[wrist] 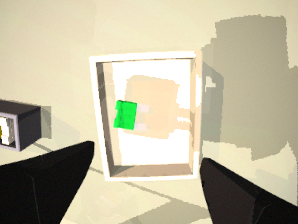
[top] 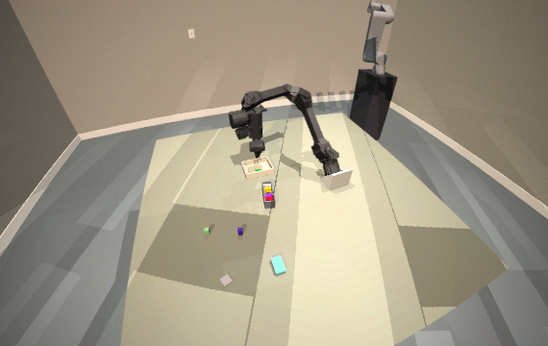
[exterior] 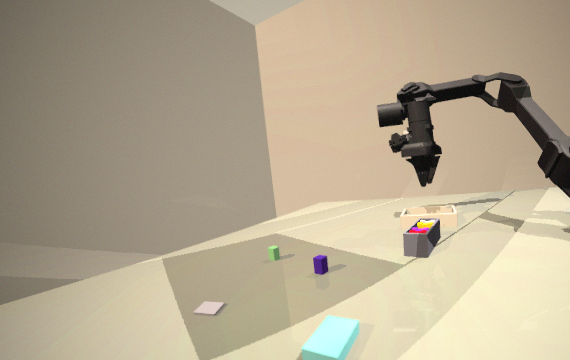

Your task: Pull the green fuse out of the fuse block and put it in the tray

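The green fuse [top: 258, 170] [wrist: 125, 115] lies flat inside the tray [top: 258, 175] [exterior: 403, 220] [wrist: 101, 120], near one wall, with its pale prongs pointing to the tray's middle. My gripper [top: 257, 156] [exterior: 426, 184] [wrist: 148, 156] is open and empty above the tray, its fingers wide apart in the wrist view. The dark fuse block [top: 269, 204] [exterior: 411, 245] [wrist: 31, 129] stands beside the tray, apart from it, and holds red, purple, yellow and white fuses. In the wrist view only one end of the block shows. In the exterior view the tray wall hides the green fuse.
A light green block [top: 207, 231] [exterior: 274, 253], a dark purple block [top: 240, 231] [exterior: 320, 264], a turquoise box [top: 278, 264] [exterior: 332, 337] and a flat pinkish square [top: 226, 280] [exterior: 209, 308] lie away from the tray. A pale slanted panel [top: 338, 180] stands at the arm's base.
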